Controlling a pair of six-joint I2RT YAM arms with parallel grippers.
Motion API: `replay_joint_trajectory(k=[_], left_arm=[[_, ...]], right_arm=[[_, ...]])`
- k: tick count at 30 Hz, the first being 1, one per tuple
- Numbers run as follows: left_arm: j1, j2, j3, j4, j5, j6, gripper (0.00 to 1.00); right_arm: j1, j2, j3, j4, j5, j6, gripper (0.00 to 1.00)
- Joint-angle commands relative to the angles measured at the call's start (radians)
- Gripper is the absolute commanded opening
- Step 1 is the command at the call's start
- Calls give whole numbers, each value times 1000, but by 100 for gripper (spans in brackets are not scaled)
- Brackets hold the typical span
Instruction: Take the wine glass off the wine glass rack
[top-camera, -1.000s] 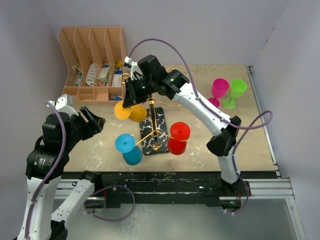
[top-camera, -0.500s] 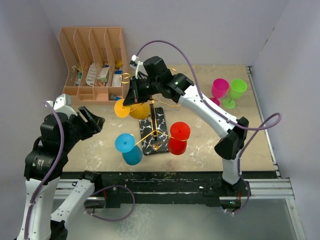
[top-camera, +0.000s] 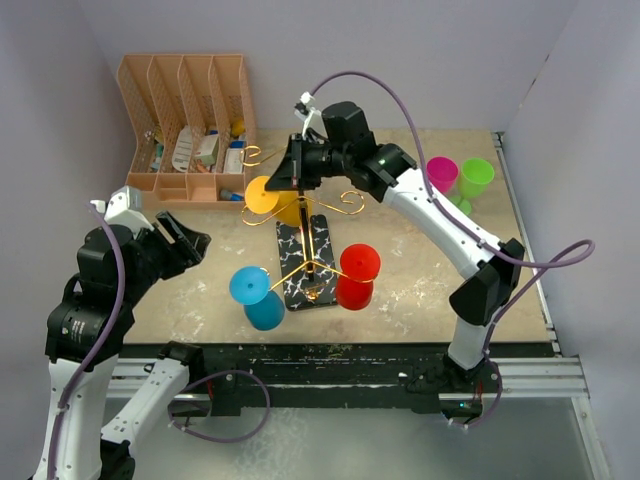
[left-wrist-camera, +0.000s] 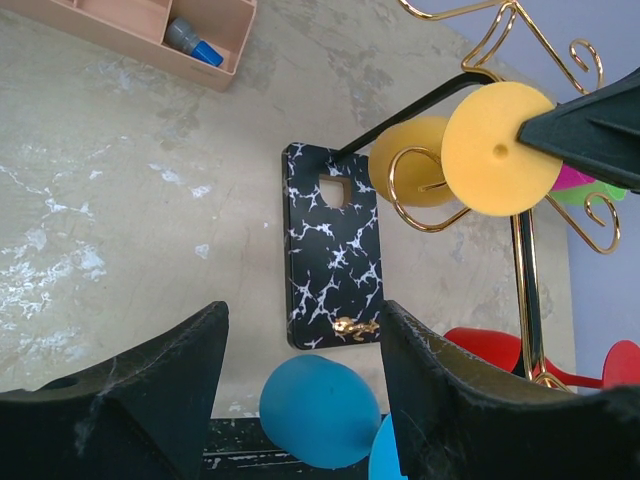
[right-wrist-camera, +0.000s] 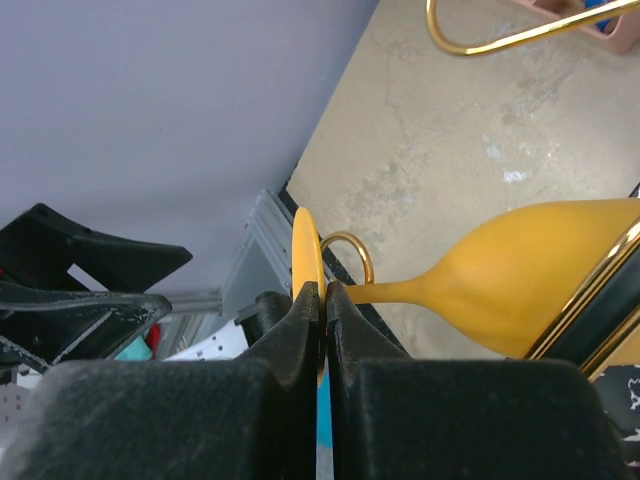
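Beige desk (top-camera: 420, 285), centre frame: right gripper (right-wrist-camera: 318, 305) jaws pinch the foot of the yellow plastic wine glass (top-camera: 265, 196); its stem must next clear the hook (right-wrist-camera: 345, 240) of the gold wire rack (top-camera: 308, 240). Left gripper (top-camera: 188, 238) jaws spread.

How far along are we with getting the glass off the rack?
A pink glass and a green glass stand on the table, off the rack. In hand: the right gripper is shut on the yellow glass at its foot, stem close to a gold hook, not clearly free. Left: draw it clear, set it down. A blue glass and a red glass hang there.
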Motion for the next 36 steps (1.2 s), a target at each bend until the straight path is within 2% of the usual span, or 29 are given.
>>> replay_joint_trajectory(k=[1,12,23,26,29,33,36], left_arm=[[-2,8,40,29,12,-14,66],[-2,12,78,12,4,-14,66],[-2,17,62,42,22,-30,66],[-2,22,66,61,36,-40,66],[-2,39,92,96,83,-72,66],[-2,86,144,180,209,-161,67],[-2,130,178,264,324,-276,72]], right_arm=[[-13,-16,28,97,15,11,0],[-22,35,147,267,-115,97,0],[-84,-121,222,248,-155,82,0],[-86,-175,262,188,-90,-51,0],[-68,-252,255,118,63,-314,0],[9,-372,98,93,335,-674,0],[113,-467,-73,168,549,-888,0]])
